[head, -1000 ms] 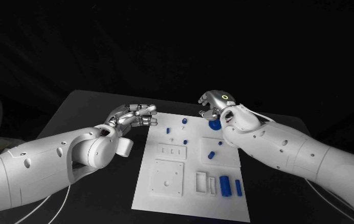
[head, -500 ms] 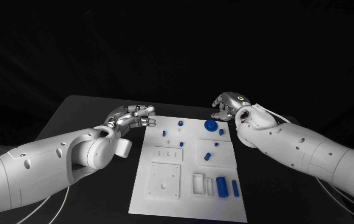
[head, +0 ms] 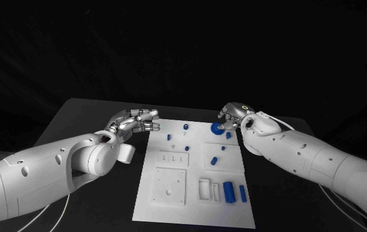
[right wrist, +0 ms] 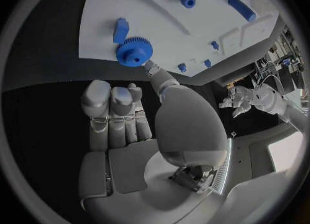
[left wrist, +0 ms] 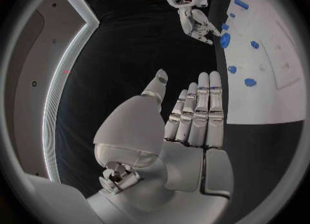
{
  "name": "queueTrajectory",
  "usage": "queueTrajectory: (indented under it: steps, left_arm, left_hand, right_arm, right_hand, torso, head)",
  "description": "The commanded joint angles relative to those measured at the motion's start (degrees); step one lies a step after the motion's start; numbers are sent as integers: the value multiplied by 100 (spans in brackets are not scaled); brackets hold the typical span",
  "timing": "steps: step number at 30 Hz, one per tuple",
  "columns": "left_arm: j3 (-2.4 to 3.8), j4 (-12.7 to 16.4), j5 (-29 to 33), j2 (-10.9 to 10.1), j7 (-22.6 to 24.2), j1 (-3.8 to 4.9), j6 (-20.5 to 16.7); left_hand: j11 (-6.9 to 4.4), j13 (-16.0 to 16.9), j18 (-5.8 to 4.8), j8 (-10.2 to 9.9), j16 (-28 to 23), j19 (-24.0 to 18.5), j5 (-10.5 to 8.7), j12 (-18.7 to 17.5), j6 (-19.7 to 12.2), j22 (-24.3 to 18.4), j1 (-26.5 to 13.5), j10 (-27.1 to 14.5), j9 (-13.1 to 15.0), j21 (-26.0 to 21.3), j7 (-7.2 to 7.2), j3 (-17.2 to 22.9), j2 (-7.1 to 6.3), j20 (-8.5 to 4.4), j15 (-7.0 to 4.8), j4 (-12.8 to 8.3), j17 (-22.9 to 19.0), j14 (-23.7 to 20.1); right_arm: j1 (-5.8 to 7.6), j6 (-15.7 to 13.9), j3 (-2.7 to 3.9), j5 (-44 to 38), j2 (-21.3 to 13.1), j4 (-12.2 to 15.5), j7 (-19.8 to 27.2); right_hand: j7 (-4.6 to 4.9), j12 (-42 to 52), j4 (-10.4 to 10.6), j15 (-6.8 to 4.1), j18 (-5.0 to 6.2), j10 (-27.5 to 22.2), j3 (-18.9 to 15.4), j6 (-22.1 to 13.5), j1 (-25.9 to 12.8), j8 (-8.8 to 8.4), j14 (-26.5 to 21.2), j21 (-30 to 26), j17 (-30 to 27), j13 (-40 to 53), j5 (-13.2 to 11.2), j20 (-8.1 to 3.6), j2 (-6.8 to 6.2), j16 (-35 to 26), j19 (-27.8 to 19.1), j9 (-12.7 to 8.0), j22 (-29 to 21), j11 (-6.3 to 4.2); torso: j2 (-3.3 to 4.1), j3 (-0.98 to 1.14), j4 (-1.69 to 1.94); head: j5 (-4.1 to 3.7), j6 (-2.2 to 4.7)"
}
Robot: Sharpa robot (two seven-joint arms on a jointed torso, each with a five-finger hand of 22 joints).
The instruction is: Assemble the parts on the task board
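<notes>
The white task board (head: 191,211) lies in the middle of the black table. A blue gear (head: 217,128) sits flat near its far right corner. My right hand (head: 232,114) hovers just behind the gear with fingers curled in; its thumb tip reaches the gear's (right wrist: 132,53) rim, and nothing is in its grasp. My left hand (head: 136,119) hangs beside the board's far left corner, fingers (left wrist: 200,110) straight and together, thumb apart, holding nothing. Small blue pegs (head: 186,134) stand on the far half of the board, and two blue cylinders (head: 230,192) lie beside empty white frames at the near right.
A white square plate (head: 171,186) and a small slotted plate (head: 174,159) sit on the board's left half. A short blue piece (right wrist: 120,29) stands close beside the gear. Black table (head: 84,121) surrounds the board on both sides.
The right hand lifted off the gear and away to the right, then came back down close behind it. The gear stays on the board. The left hand has barely moved.
</notes>
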Motion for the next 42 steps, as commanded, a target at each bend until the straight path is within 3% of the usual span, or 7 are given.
queueTrajectory:
  steps: [1,12,19,35,42]
  left_arm:
    - [5,28,-9,10,49,1,112]
    - [5,38,-13,5,46,1,119]
    - [5,38,-13,-3,45,1,141]
    - [6,37,-13,-36,40,3,213]
    - [6,36,-13,-54,36,3,236]
  left_hand:
    - [7,6,28,-4,12,-25,15,-24,33,-5,-23,-37,5,33,7,-11,24,8,3,-34,-8,-16]
    - [7,6,28,-4,12,-25,15,-24,33,-5,-23,-37,5,33,7,-11,24,8,3,-34,-8,-16]
    - [9,6,29,-4,14,-31,14,-25,19,-16,-43,-41,5,43,8,-16,21,10,5,-43,-8,-21]
    - [14,6,28,-8,12,-40,14,-25,-23,-27,-49,-57,3,43,13,-24,10,14,9,-41,-8,-31]
    - [14,6,28,-8,12,-40,14,-25,-23,-27,-49,-57,3,43,13,-24,10,14,9,-41,-8,-31]
  right_arm:
    - [-26,216,-2,52,26,-52,102]
    - [-71,302,-4,147,94,-151,102]
    - [-97,309,-4,207,143,-287,145]
    - [-121,364,-5,382,267,-513,252]
    - [-122,410,-5,439,291,-565,273]
  right_hand:
    - [3,13,-13,-8,-51,45,-33,-26,-53,-6,44,19,7,7,-7,46,22,-8,42,3,646,9]
    - [19,18,-17,2,-45,40,-55,-48,-64,-7,56,87,95,13,4,59,54,5,32,2,651,22]
    - [26,25,-82,0,-46,48,60,-75,-75,-5,67,161,148,16,-9,56,76,2,24,1,659,22]
    - [19,26,-93,2,-47,44,129,-50,-101,-3,72,184,162,16,43,61,133,-15,14,1,661,14]
    - [15,33,-80,-2,-49,51,133,-52,-169,-10,76,198,179,21,53,59,132,-7,11,-4,663,12]
  torso:
    - [10,6,3]
    - [0,1,-1]
    - [4,2,-1]
    - [4,2,-10]
    - [2,-1,4]
  head:
    - [1,-13]
    - [-10,-29]
    - [-21,24]
    - [-26,-30]
    - [-22,-33]
